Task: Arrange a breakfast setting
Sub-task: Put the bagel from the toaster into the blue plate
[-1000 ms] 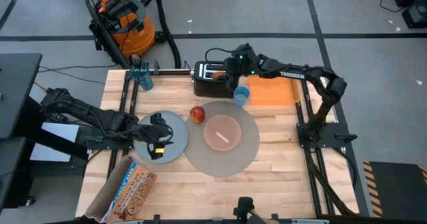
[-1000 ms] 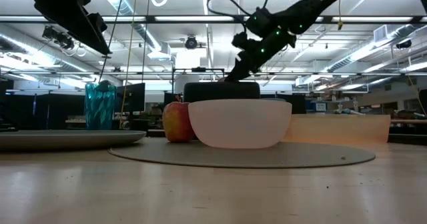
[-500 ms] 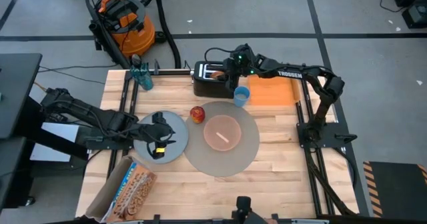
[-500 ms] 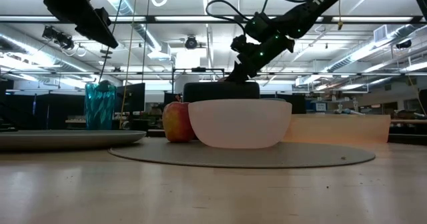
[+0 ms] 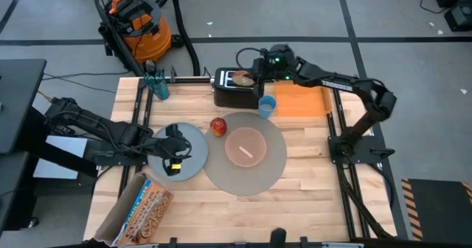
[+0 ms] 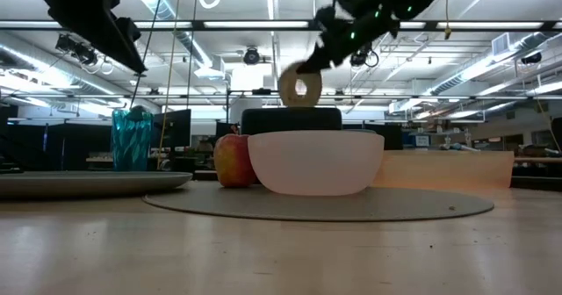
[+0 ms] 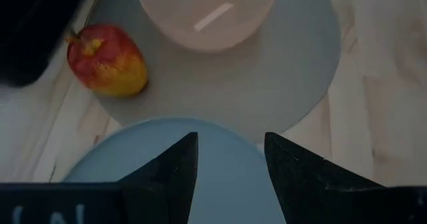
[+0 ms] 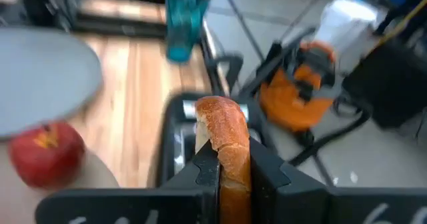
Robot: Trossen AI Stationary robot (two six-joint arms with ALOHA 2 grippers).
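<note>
The right gripper (image 8: 227, 171) is closed edge-on across the bagel (image 6: 299, 87), holding it in the air above the black toaster (image 5: 232, 87). It looks light and springy (crust firm, crumb soft), so a moderate pinch across the ring should suffice. The left gripper (image 7: 227, 164), parted and empty, hovers over the grey-blue plate (image 5: 193, 141).

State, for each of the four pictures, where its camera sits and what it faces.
High: overhead, down on both arms.
Low: table height, facing translucent pink bowl; arms above.
Left wrist: past left pincer, over grey-blue plate.
Right wrist: past right pincer gripping round bagel.
Shared: red apple shows in all.
</note>
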